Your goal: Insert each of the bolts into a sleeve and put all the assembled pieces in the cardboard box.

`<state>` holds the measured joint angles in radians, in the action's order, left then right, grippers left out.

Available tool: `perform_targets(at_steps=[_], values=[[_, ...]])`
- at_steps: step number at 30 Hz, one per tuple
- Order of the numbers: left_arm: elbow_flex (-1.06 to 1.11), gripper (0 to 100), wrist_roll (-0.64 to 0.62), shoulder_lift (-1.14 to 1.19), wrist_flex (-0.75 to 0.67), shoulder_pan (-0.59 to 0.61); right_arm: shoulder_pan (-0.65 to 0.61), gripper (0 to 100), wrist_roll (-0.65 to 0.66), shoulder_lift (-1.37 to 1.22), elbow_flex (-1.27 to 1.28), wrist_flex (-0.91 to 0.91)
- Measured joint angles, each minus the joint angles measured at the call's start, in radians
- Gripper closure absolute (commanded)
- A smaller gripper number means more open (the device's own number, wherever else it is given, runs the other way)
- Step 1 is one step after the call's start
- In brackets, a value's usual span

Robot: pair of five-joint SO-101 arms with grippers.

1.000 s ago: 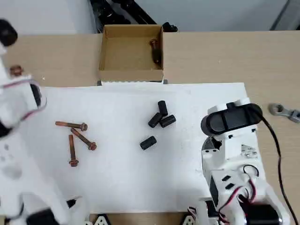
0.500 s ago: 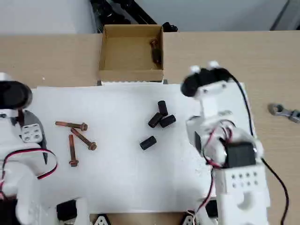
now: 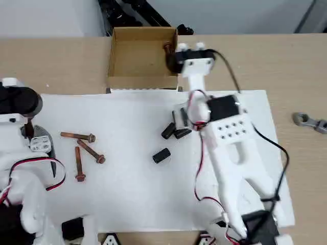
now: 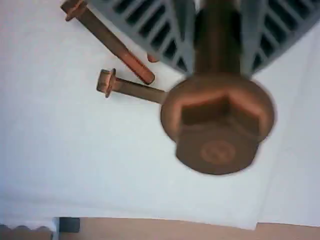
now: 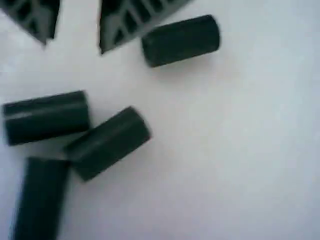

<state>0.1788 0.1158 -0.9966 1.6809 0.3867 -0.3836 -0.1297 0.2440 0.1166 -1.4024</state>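
Note:
My left gripper (image 4: 216,47) is shut on a copper bolt (image 4: 217,125), whose hex head faces the left wrist camera. It hangs over the white sheet's left edge (image 3: 37,145), near three loose bolts (image 3: 77,136) (image 3: 92,152) (image 3: 79,164). My right gripper (image 5: 75,27) stands open just above several black sleeves (image 5: 107,142); its fingertips (image 5: 127,22) hold nothing. In the high view the right gripper (image 3: 180,118) is over the sleeve cluster (image 3: 168,131), with one sleeve (image 3: 161,155) lying apart. The cardboard box (image 3: 143,80) at the back holds one assembled piece (image 3: 167,50).
The white sheet (image 3: 133,204) covers the table's middle. A metal wrench (image 3: 306,121) lies on the bare wood at the far right. The right arm's wrist (image 3: 191,55) stands beside the box's right wall. Dark equipment sits behind the box.
The right arm swung from the near right edge forward and left, bringing its gripper over the sleeves. The left arm came down and inward with its bolt toward the loose bolts.

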Motion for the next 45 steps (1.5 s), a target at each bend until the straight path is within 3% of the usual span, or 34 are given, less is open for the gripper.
perform_targets(at_steps=[12, 16, 22, 36, 45], values=[[0.064, 99, 0.0, -0.002, 0.0, 0.0, -0.029, 92.6, -0.003, -0.319, -0.19, -0.002], [0.064, 99, 0.0, -0.002, 0.0, 0.0, -0.029, 91.1, -0.003, -0.333, -0.226, -0.002], [0.064, 99, 0.0, -0.002, 0.0, 0.0, -0.029, 80.5, -0.003, -0.334, -0.226, -0.002], [0.064, 99, 0.0, -0.002, 0.0, 0.0, -0.029, 80.5, -0.003, -0.345, -0.17, 0.044], [0.064, 99, 0.0, -0.002, 0.0, 0.0, -0.029, 80.5, -0.003, -0.502, -0.17, 0.115]])
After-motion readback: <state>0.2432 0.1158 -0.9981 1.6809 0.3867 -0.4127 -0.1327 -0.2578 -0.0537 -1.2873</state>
